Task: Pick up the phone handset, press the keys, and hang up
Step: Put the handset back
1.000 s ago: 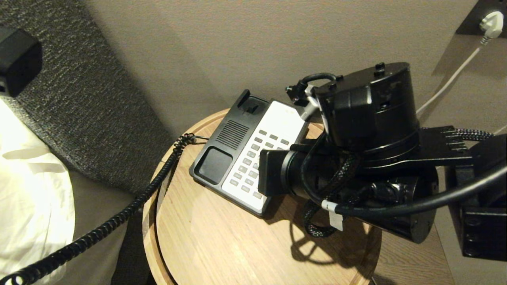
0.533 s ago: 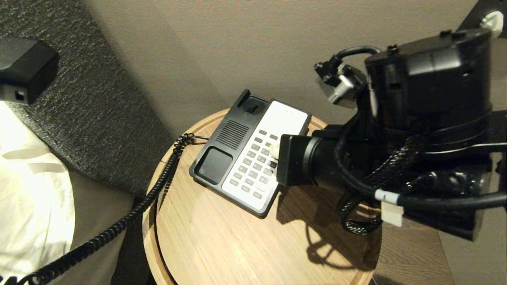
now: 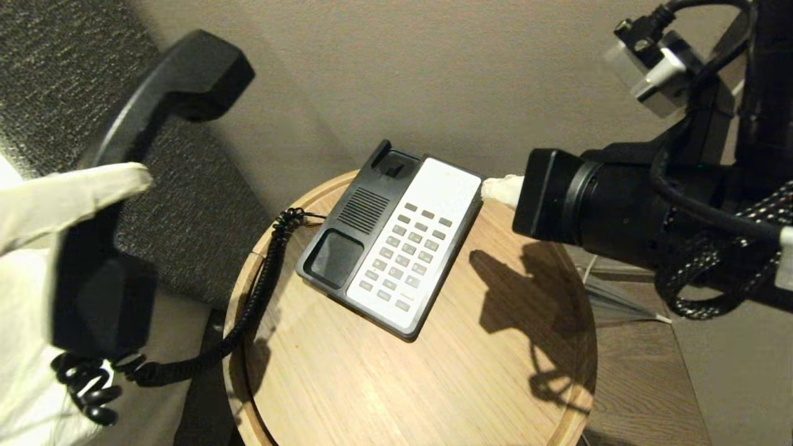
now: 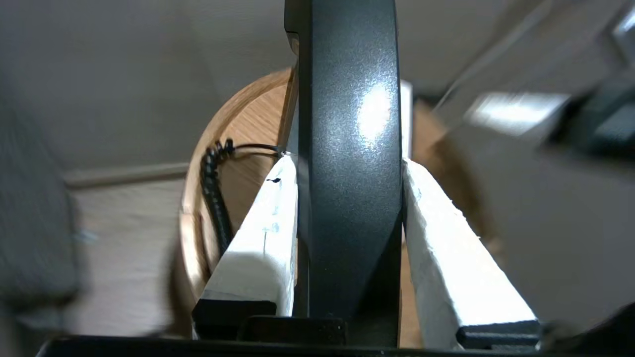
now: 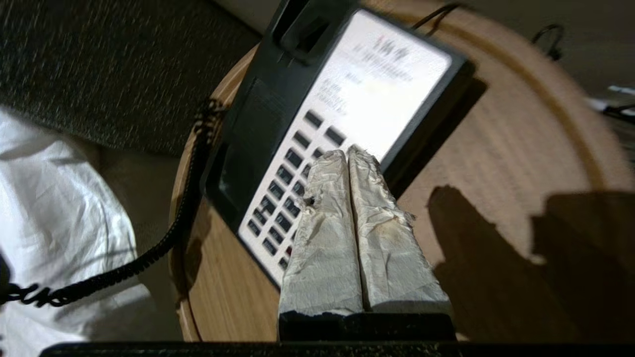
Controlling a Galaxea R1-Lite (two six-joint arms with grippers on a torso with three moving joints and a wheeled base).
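My right claw (image 5: pixel 349 151), pinched together, has pulled back off the keys (image 3: pixel 406 257); my left claw (image 4: pixel 347 171), clamped on the phone handset (image 3: pixel 118 186), swings it in; hanging up comes next, I think.

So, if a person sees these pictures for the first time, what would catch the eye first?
Probably the phone handset, held up at the left by the left gripper, its coiled cord trailing down to the round wooden table. Next, the black-and-white phone base with its empty cradle, and the right gripper, shut, beside the base's far right corner.

Glossy black handset (image 3: pixel 124 186), black-and-white phone base (image 3: pixel 390 241), pale wood-grain table (image 3: pixel 384 384), white-wrapped fingers (image 5: pixel 347 223).
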